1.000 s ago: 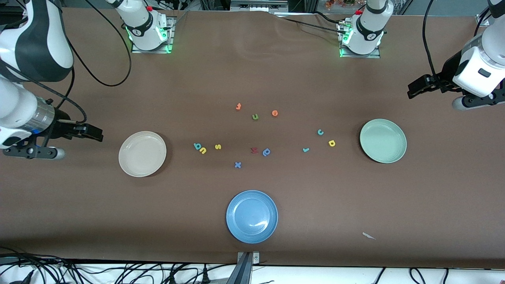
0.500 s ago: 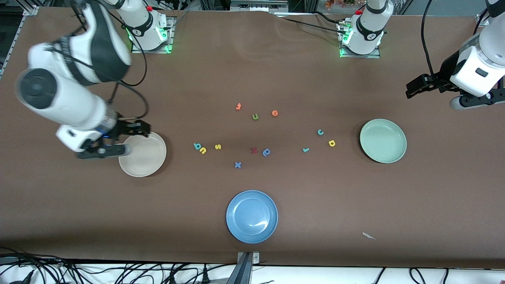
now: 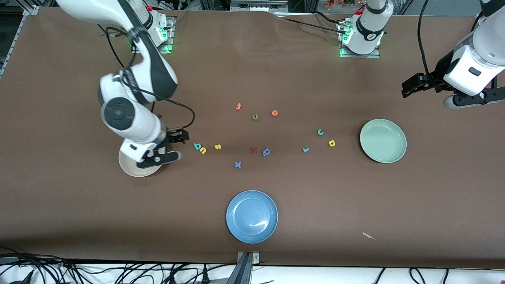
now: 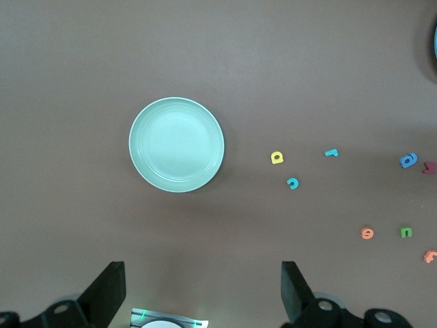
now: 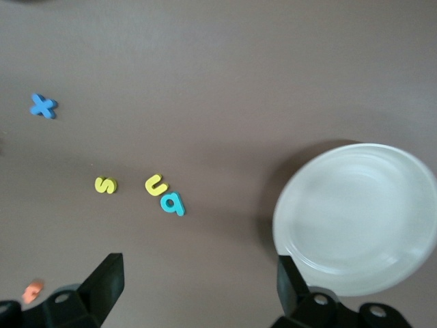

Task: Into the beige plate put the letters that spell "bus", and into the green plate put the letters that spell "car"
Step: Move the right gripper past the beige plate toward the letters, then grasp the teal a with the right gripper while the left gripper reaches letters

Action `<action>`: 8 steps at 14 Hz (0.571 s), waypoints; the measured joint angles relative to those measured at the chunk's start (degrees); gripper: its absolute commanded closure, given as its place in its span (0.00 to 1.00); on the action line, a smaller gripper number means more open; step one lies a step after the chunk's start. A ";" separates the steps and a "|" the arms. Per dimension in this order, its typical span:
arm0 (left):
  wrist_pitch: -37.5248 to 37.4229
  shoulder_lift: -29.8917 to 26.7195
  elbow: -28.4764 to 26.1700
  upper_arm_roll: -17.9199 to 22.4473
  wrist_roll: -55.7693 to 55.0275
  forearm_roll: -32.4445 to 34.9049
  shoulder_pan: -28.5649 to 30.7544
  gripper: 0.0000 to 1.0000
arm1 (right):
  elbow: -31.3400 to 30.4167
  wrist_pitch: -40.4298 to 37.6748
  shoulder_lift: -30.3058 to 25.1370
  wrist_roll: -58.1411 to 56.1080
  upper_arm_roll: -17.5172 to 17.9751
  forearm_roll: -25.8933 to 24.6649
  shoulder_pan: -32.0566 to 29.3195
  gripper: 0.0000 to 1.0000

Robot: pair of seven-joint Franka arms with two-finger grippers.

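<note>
The teal "b" (image 3: 197,146), yellow "u" (image 3: 203,150) and yellow "s" (image 3: 217,146) lie close together on the table beside the beige plate (image 3: 128,170). My right gripper (image 3: 180,137) hangs open and empty between that plate and the "b", and its arm covers most of the plate. The right wrist view shows the plate (image 5: 355,212), "b" (image 5: 172,203), "u" (image 5: 156,184) and "s" (image 5: 105,185). The teal "c" (image 3: 320,132), yellow "a" (image 3: 331,143) and teal "r" (image 3: 305,149) lie beside the green plate (image 3: 382,141). My left gripper (image 3: 406,86) waits open, high at its own end of the table.
A blue plate (image 3: 251,216) sits near the front edge. Stray letters lie mid-table: green "u" (image 3: 255,116), two orange ones (image 3: 238,106) (image 3: 275,113), a red one (image 3: 254,150), a blue round one (image 3: 266,152) and a blue "x" (image 3: 237,165). A paper scrap (image 3: 369,236) lies toward the left arm's end.
My right arm has swung in from its end of the table, across the beige plate, to just short of the teal "b". The left gripper has only drifted slightly.
</note>
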 measured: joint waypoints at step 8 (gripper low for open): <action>4.88 3.78 -4.29 -0.82 0.10 0.00 -0.03 0.00 | -13.46 12.89 3.11 -0.50 2.19 -0.11 3.42 0.02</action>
